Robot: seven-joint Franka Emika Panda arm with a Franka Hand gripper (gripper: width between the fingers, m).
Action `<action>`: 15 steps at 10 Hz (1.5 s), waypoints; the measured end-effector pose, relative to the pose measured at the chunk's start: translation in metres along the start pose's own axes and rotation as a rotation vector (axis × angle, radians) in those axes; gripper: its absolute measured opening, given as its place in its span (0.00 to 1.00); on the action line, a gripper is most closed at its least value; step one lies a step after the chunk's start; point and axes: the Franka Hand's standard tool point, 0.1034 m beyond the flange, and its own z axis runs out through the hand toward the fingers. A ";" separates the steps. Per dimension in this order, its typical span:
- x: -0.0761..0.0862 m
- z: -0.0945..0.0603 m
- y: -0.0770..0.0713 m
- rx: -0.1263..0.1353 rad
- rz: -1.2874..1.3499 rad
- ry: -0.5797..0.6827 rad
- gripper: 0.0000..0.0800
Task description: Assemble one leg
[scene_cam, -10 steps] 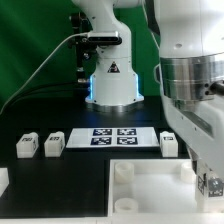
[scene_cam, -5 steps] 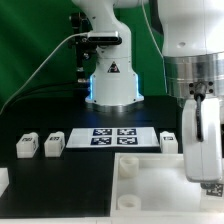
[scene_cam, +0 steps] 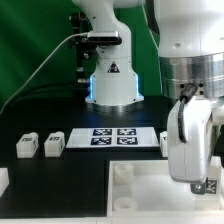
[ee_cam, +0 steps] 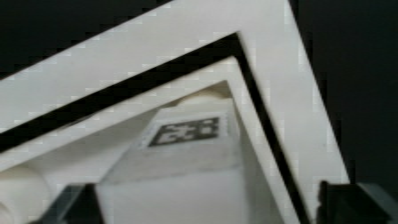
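In the exterior view two legs (scene_cam: pixel 26 146) (scene_cam: pixel 53 143) stand to the left of the marker board (scene_cam: pixel 113 138). A third leg (scene_cam: pixel 168 141) stands to its right, partly hidden behind my hand. My gripper (scene_cam: pixel 200 180) hangs low over the right part of the large white tray-like piece (scene_cam: pixel 140 186). In the wrist view a white block with a black-and-white marker (ee_cam: pixel 187 131) lies between the dark fingertips of the gripper (ee_cam: pixel 214 207), beside the tray-like piece's angled rim (ee_cam: pixel 267 95). The jaws stand wide apart, with a gap on at least one side of the block.
The robot's base (scene_cam: pixel 110 80) stands behind the marker board. Another white piece (scene_cam: pixel 3 180) sits at the exterior view's left edge. A green backdrop closes the back, and a cable runs down at the back left.
The hand has turned. It now covers more of the right leg.
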 end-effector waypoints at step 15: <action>-0.012 -0.023 0.000 0.053 -0.078 -0.031 0.81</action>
